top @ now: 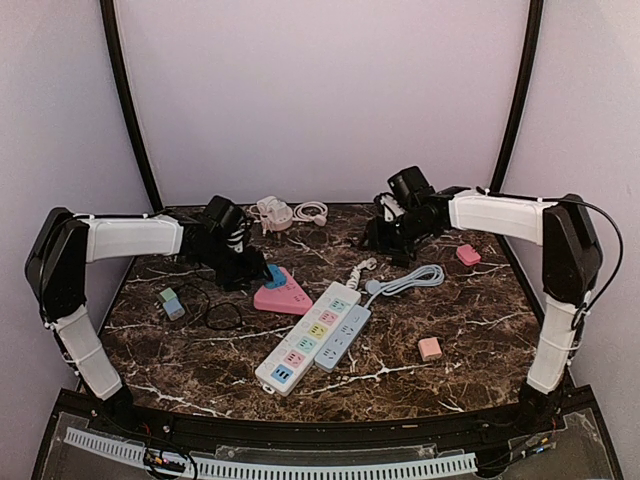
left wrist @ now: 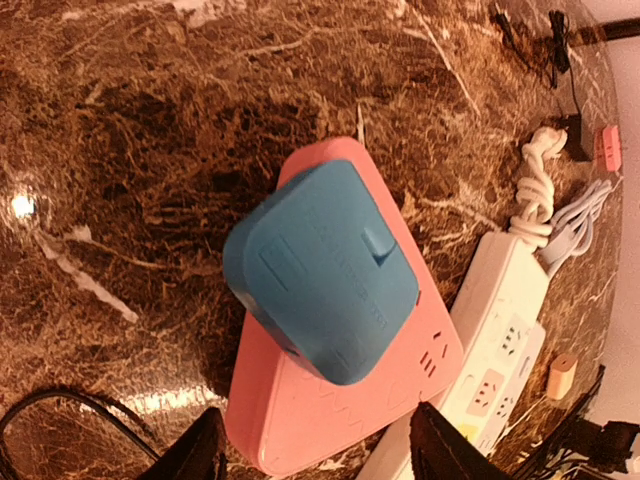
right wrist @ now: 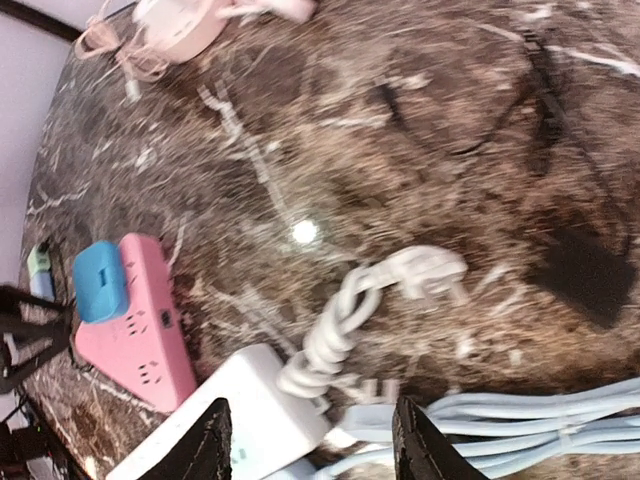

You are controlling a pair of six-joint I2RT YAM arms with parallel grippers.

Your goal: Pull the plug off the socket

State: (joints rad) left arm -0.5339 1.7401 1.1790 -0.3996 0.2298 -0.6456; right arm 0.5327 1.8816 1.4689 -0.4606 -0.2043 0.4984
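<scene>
At the far left of the dark marble table (top: 450,310) lies a small green and blue block (top: 171,302), with a loop of black cable (top: 222,316) just beside it. Next comes the left pincer (left wrist: 320,452), reached low over the table; its two dark fingers (left wrist: 195,450) are spread wide and pinch nothing, and in the left wrist view the near end of the pink socket (left wrist: 420,350) shows between them. The blue plug (left wrist: 320,270) sits seated on top of that triangular socket, covering its end nearest the left arm and leaving the holes at the other end bare. To the right of the socket, a long white power strip and a shorter pale blue one lie side by side and slanted, the nearer one just beside the socket's edge. A bundled white cord (right wrist: 345,320) with its plug and a coiled pale blue cable (right wrist: 520,420) lie at their far end. Above these hangs the right pincer (right wrist: 312,445), its fingers likewise spread and holding nothing. Farther right, a pink block (top: 468,254) and a peach block (top: 430,348) rest well apart on the table.
</scene>
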